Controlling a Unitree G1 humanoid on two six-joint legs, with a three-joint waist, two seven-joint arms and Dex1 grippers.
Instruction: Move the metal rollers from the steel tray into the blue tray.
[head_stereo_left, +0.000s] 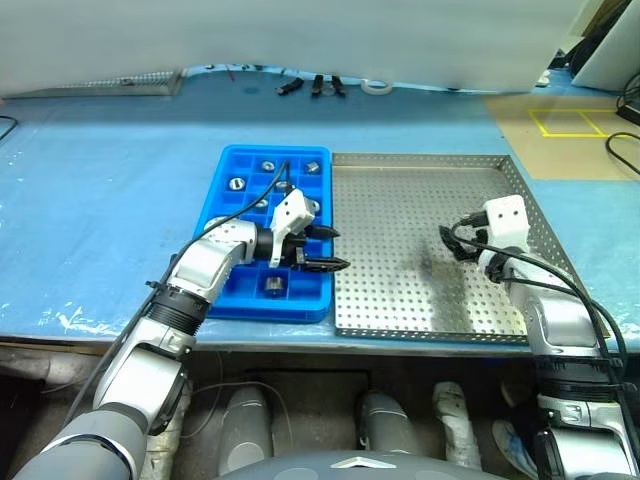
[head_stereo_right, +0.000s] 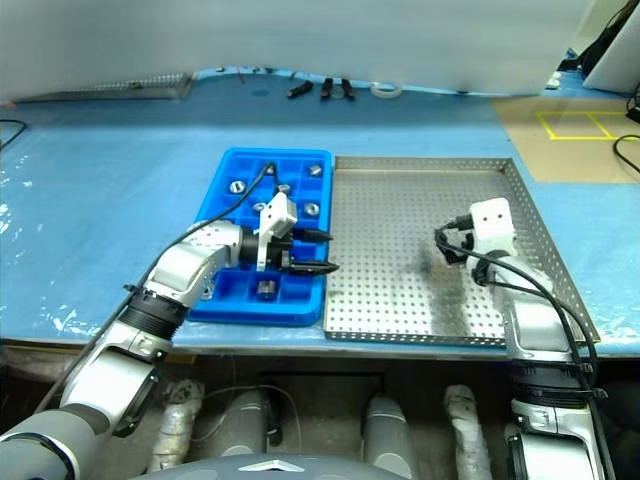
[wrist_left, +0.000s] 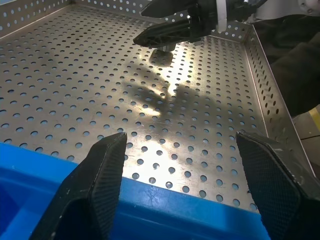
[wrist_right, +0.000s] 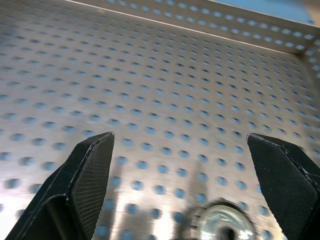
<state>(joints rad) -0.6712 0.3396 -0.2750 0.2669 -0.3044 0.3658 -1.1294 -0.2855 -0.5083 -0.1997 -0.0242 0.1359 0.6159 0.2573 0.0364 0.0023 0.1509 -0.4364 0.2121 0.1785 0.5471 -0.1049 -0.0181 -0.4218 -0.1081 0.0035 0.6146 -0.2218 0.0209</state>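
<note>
The left claw (head_stereo_left: 327, 248) hovers spread and empty over the right edge of the blue tray (head_stereo_left: 222, 180), pointing toward the steel tray (head_stereo_left: 420, 160). The right claw (wrist_right: 182, 187) stands wide over the steel tray's perforated floor, with one metal roller (wrist_right: 220, 225) lying loose between its fingers (untouched). Other rollers (head_stereo_left: 237, 184) sit in the blue tray's compartments on the tabletop (head_stereo_left: 100, 200).
</note>
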